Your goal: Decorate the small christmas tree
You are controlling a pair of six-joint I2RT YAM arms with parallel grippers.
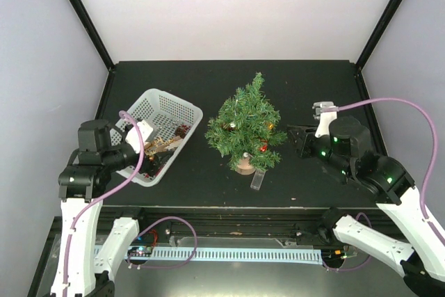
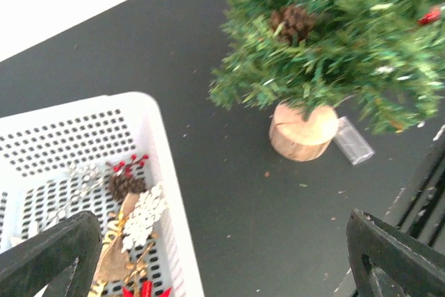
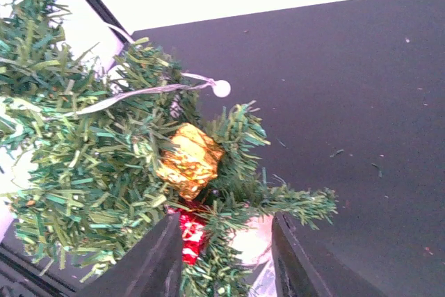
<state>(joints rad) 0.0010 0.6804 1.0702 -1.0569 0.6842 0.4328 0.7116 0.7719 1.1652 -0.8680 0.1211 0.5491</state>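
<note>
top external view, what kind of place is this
Probably a robot lab test cell: a black table boxed in by plain white panels, left arm and right arm mounted at its near edge, and the small christmas tree beside a white basket as props.

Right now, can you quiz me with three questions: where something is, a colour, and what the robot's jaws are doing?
1. Beside the small christmas tree, the white basket sits on: A) the left arm's side B) the right arm's side C) the treetop.
2. The tiny parcel ornament on the tree is: A) blue B) gold C) purple.
3. The left gripper has its jaws: A) shut on a pine cone B) shut on the tree C) wide apart.
Answers: 1 A, the top view shows it left of the tree. 2 B, its foil shines gold. 3 C, a wide gap with nothing held.
</note>
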